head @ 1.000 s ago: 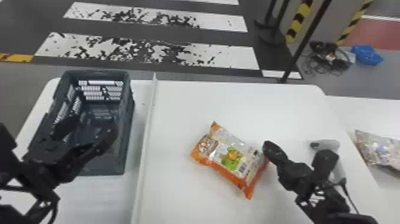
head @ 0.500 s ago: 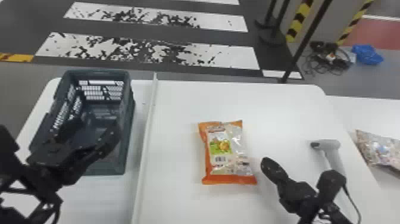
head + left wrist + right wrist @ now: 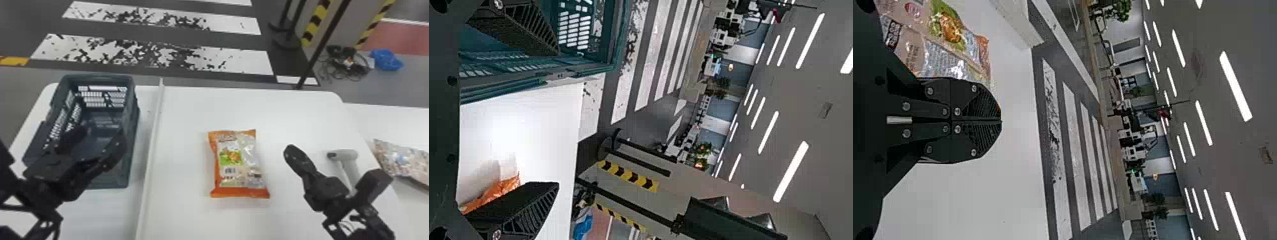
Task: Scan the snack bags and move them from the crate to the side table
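The right hand [image 3: 291, 152] is pressed together, the left hand [image 3: 100, 135] spread over the dark grey plastic crate [image 3: 131, 105]; an orange-and-clear plastic snack bag [image 3: 237, 164] lies between them.

Pretty much all black on both the left arm [image 3: 38, 196] and right arm [image 3: 373, 185], kinda chunky and angular, with open cutouts in the frames. Flat black fingers [image 3: 965, 100] with shiny round screws [image 3: 957, 111] and fine ribbing [image 3: 536, 212]. Also a neat little silvery pin [image 3: 899, 120], plus small round holes [image 3: 451, 158] in a dark plate [image 3: 444, 125].
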